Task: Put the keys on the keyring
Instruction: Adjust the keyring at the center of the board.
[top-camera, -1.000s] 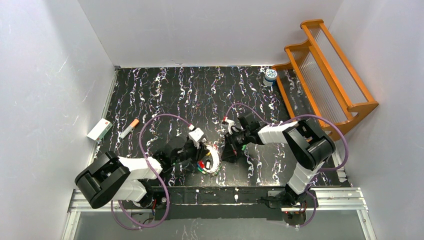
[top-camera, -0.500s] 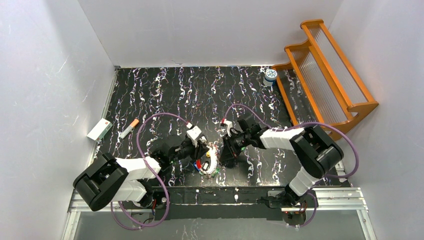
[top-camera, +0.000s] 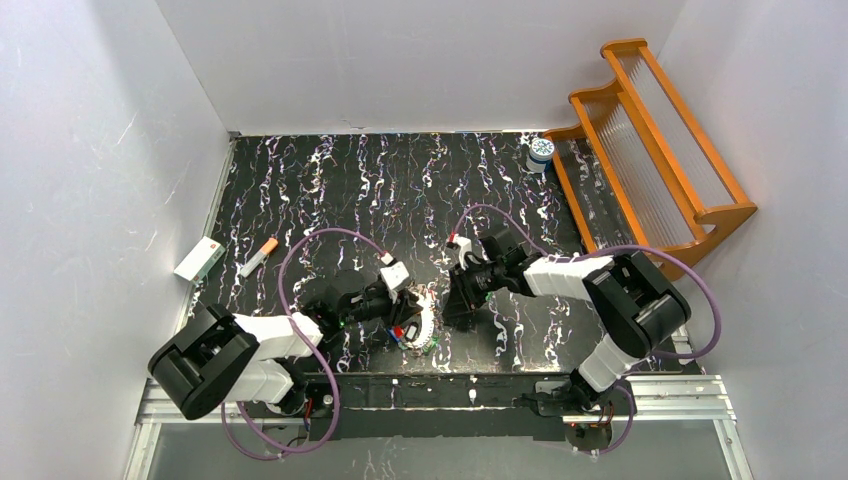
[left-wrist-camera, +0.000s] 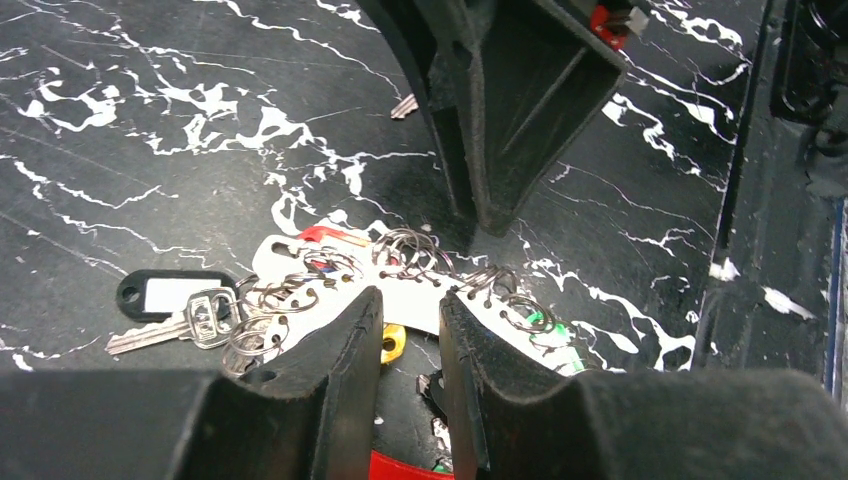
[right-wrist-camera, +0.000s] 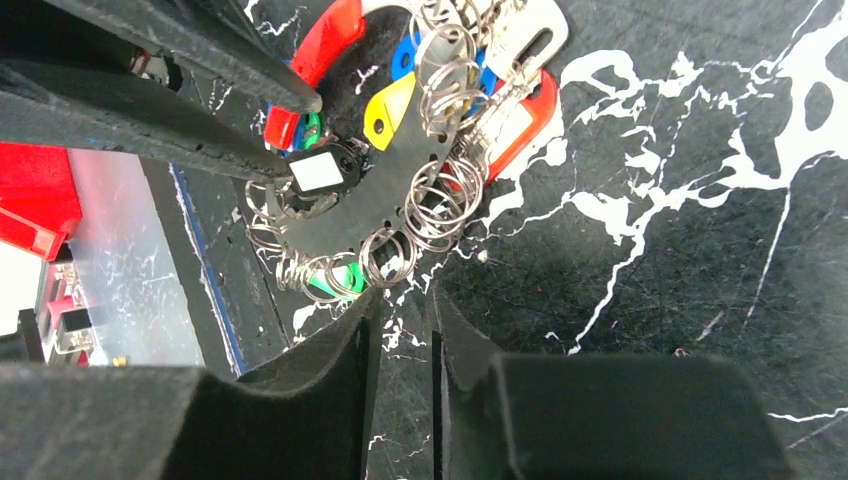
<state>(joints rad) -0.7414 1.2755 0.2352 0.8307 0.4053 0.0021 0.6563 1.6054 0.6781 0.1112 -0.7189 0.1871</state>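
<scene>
A push from the black right gripper (right-wrist-camera: 402, 300) would likely shove the keyring (top-camera: 424, 326), a curved pale plate edged with small steel split rings and coloured tags at the near-centre of the black marbled table (top-camera: 350, 190), rather than catch a ring. Its fingers are narrowly apart and empty, just beside the rings. The left gripper (left-wrist-camera: 410, 305) hovers over the inside of the plate's curve with a slim gap; I cannot tell whether it is pinching.

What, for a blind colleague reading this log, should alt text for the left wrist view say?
The left gripper, fingers narrowly apart, points at the keyring, a white curved plate strung with wire rings. A silvery key and a black tag lie at its left; the right gripper reaches in from above.
</scene>
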